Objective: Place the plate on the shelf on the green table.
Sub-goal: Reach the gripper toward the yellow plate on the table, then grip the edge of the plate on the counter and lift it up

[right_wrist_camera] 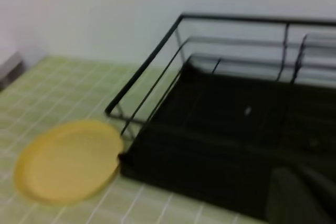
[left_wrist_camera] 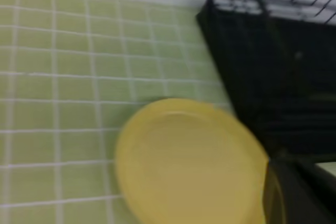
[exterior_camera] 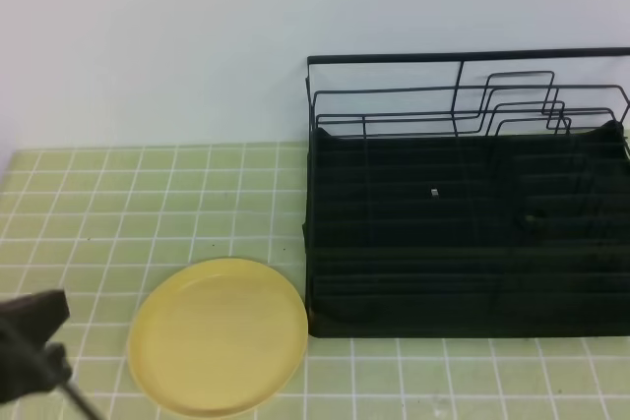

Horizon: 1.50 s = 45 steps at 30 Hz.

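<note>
Nothing is done yet: the plate (exterior_camera: pixel 219 335) lies flat on the green table (exterior_camera: pixel 148 204), just beside the shelf (exterior_camera: pixel 463 233) at its 8 o'clock corner (rack tray bare). The left gripper (exterior_camera: pixel 30 346), at the plate's 9 o'clock, is closed and empty; the right gripper (right_wrist_camera: pixel 299 198) likewise closed, holding nothing. Grasping, lifting and placing all remain.

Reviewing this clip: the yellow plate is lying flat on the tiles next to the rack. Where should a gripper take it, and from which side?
Probably the raised rim of the plate on its left edge, approached low from the left. The plate lies flat on the green table, so only the rim offers a pinch. Its right edge sits close against the shelf, and the left gripper is nearest that free side.
</note>
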{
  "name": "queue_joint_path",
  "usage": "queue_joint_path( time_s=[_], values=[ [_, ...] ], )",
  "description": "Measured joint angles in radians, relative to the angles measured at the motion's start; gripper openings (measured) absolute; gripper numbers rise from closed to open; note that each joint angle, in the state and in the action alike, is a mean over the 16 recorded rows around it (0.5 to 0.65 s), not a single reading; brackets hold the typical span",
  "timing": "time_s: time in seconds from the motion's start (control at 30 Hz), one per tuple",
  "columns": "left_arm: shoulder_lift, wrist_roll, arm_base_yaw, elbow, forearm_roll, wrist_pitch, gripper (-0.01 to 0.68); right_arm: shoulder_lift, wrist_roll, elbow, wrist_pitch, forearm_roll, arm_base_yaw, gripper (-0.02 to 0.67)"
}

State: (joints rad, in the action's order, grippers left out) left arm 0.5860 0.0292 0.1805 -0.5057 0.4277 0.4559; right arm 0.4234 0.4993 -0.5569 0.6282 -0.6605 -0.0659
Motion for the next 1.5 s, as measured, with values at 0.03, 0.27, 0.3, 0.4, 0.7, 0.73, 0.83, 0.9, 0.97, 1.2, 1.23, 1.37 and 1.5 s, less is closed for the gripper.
queue_joint_path(
  time_s=[0.03,0.27,0.3,0.4,0.7,0.73,0.83,0.9,0.97,1.2,1.23,1.37,1.5],
  values=[
    [0.044,-0.004,0.000,-0.021,-0.034,0.011,0.000,0.033,-0.004,-0.016,0.022,-0.006,0.000,-0.003],
    [0.349,-0.019,0.000,-0.144,-0.226,0.062,0.001,0.193,-0.010,-0.084,0.154,-0.058,0.000,-0.003],
    [0.392,-0.012,-0.001,-0.161,-0.241,0.071,0.001,0.206,-0.009,-0.087,0.167,-0.065,0.000,-0.003],
    [0.518,0.037,-0.013,-0.214,-0.250,0.113,0.000,0.231,-0.005,-0.090,0.199,-0.082,0.000,-0.003],
    [0.850,0.322,-0.137,-0.388,-0.044,0.284,0.002,0.246,0.007,-0.089,0.272,-0.097,0.000,-0.003],
    [0.879,0.353,-0.154,-0.407,-0.012,0.300,0.004,0.246,0.008,-0.089,0.278,-0.098,0.000,-0.003],
    [0.959,0.439,-0.202,-0.456,0.075,0.344,0.026,0.245,0.012,-0.089,0.289,-0.103,0.000,-0.003],
    [1.005,0.472,-0.229,-0.484,0.116,0.365,0.054,0.245,0.014,-0.089,0.295,-0.107,0.000,-0.003],
    [1.047,0.483,-0.249,-0.508,0.141,0.376,0.081,0.245,0.016,-0.089,0.299,-0.111,0.000,-0.003],
    [1.166,0.485,-0.259,-0.574,0.163,0.395,0.192,0.245,0.023,-0.089,0.303,-0.129,0.000,-0.004],
    [1.180,0.482,-0.256,-0.583,0.159,0.395,0.207,0.245,0.024,-0.089,0.303,-0.132,0.000,-0.004],
    [1.233,0.468,-0.236,-0.618,0.136,0.396,0.245,0.245,0.025,-0.089,0.305,-0.140,0.000,-0.003],
    [1.278,0.463,-0.210,-0.648,0.112,0.393,0.243,0.245,0.026,-0.089,0.312,-0.147,0.000,-0.003]
  ],
)
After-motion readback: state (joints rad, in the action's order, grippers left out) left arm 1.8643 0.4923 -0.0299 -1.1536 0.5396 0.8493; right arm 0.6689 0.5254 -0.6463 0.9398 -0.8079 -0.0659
